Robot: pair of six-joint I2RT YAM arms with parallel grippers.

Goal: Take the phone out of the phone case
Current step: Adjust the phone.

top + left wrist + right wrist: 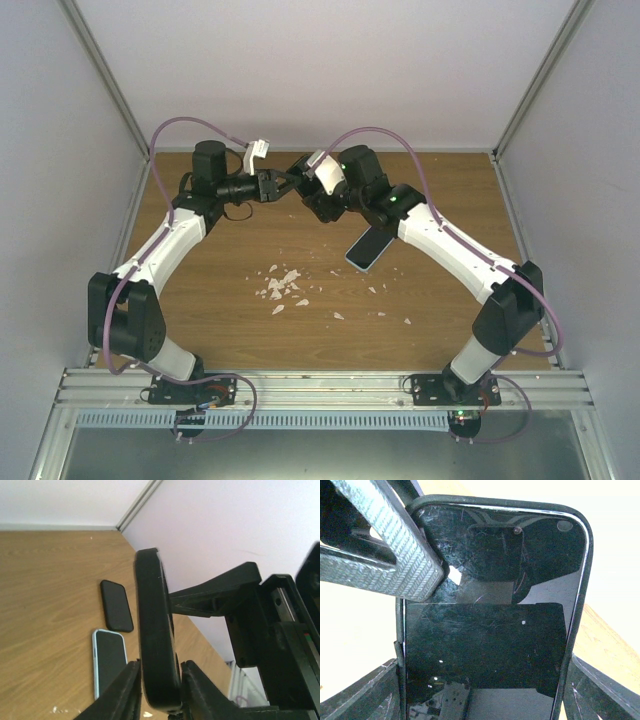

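Both arms meet in the air above the back middle of the worktop (pixel 220 300), near its far edge, with the phone (pixel 485 645) between them and the job barely begun. The right gripper (pixel 305 178) holds the handset upright, its fingers (pixel 360 695) clamped on the long sides of the black phone case (pixel 581 605). The left gripper (pixel 272 186) comes in from the other side. Its textured pad (pixel 400 545) lies on the glass at one top corner, and the left wrist view shows its two fingers closing on the front and back of the handset, seen edge-on. In the right wrist view the case rim runs unbroken along the top and right of the screen, and no corner shows as lifted, so the phone appears fully seated. The left rim is partly hidden behind the pad. On this evidence the holding is done and the bracing is under way. What remains is the work itself: prying the rim off a corner, working the phone free and parting the two. Below on the worktop, right of its middle and partly under the right arm, lie a light-blue-edged phone (pixel 109 662) and just beyond it a dark phone-shaped slab (pixel 116 605). White scraps (pixel 282 285) litter the centre.
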